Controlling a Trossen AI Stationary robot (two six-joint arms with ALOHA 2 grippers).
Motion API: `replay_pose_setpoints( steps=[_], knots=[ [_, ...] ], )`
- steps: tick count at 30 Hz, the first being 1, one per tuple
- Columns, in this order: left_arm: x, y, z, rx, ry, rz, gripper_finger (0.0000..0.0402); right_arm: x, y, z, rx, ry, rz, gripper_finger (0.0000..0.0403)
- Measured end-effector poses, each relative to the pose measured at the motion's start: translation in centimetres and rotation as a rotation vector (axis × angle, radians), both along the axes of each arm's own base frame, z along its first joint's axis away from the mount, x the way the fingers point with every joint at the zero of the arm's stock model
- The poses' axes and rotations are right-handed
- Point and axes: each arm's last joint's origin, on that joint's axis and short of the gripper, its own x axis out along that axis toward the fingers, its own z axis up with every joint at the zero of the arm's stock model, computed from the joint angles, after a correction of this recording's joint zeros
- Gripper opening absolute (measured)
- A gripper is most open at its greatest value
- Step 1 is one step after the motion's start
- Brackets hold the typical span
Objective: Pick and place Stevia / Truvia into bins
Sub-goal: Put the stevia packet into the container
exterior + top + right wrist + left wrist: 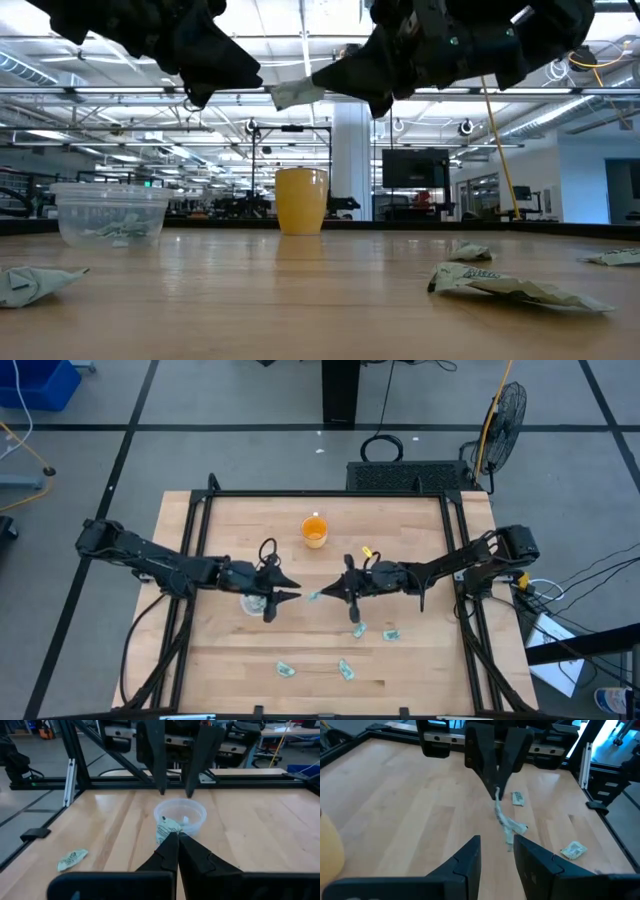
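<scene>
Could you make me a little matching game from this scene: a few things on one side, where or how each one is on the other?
Things:
1. orange cup
2. clear plastic cup
3. right gripper
4. left gripper

States:
a. fingers apart, holding nothing
b. shut on a Stevia packet, raised above the table
c. already has packets inside
d. stands at the far middle of the table

Pairs: 1-d, 2-c, 3-b, 4-a
</scene>
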Motion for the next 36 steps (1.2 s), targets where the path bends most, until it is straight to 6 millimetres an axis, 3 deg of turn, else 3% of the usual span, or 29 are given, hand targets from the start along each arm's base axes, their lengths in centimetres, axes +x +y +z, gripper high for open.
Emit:
replay_pose_setpoints(
  steps=[5,16,25,30,36],
  knots=[
    [0.4,-0.1,-0.3,0.021,-0.009,-0.013,0.0129,0.1,0.0,0.2,0.001,-0.006,0.0,0.0],
    [2.3,0.6,-1.7,-0.001,-0.045,-0.004,0.0214,0.1,0.0,0.1,-0.004,-0.003,-0.003,0.0],
    [3.6,0.9,-3.5,-0.043,-0.041,-0.027,0.0218,0.1,0.0,0.1,-0.023,-0.005,0.0,0.0],
    [3.6,1.0,-3.4,-0.007,-0.052,-0.02,0.0176,0.1,0.0,0.1,-0.023,-0.005,0.0,0.0],
    [3.6,0.9,-3.2,0.028,-0.063,-0.043,0.0071,0.1,0.0,0.1,-0.025,-0.005,0.0,0.0]
  ],
)
